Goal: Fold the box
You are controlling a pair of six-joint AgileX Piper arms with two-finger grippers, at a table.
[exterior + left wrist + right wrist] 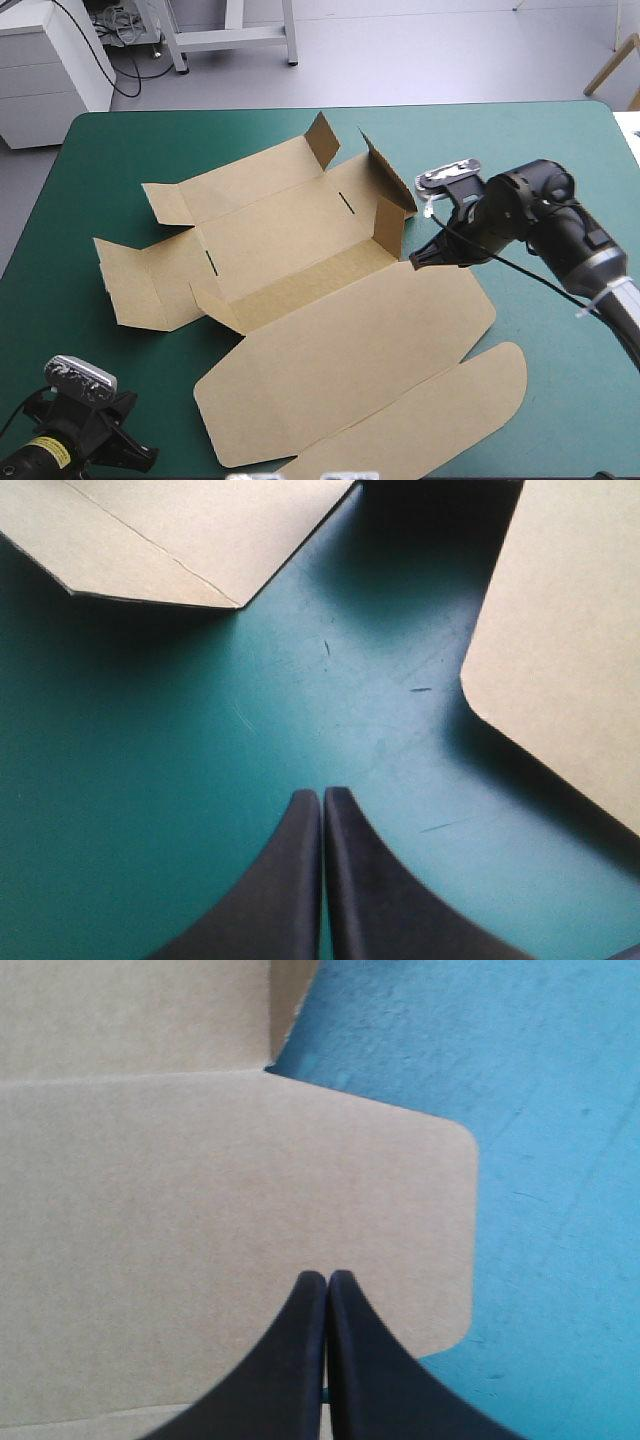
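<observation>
Pushing near the crease is being judged wisest: the right black fin-fingered claw (327, 1278), pressed together, is being held over a rounded corner of the cut brown cardboard box (330, 300) lying mid teal-green tabletop (540, 160), the left black claw (322, 795), likewise pressed together, apart.

Item 1, box (330, 330): brown board, uncoated and matt. I see a fine paper grain under the right end effector (327, 1274) and a pressed crease line in the panel ahead of the left end effector (322, 792).
Item 2, tabletop cover (540, 150): teal-green, matt, lightly pebbled, with thin scuffs ahead of the left end effector.
Item 3, fingers (370, 880): black, smooth, with a faint sheen. I take them for plastic or rubber.
</observation>
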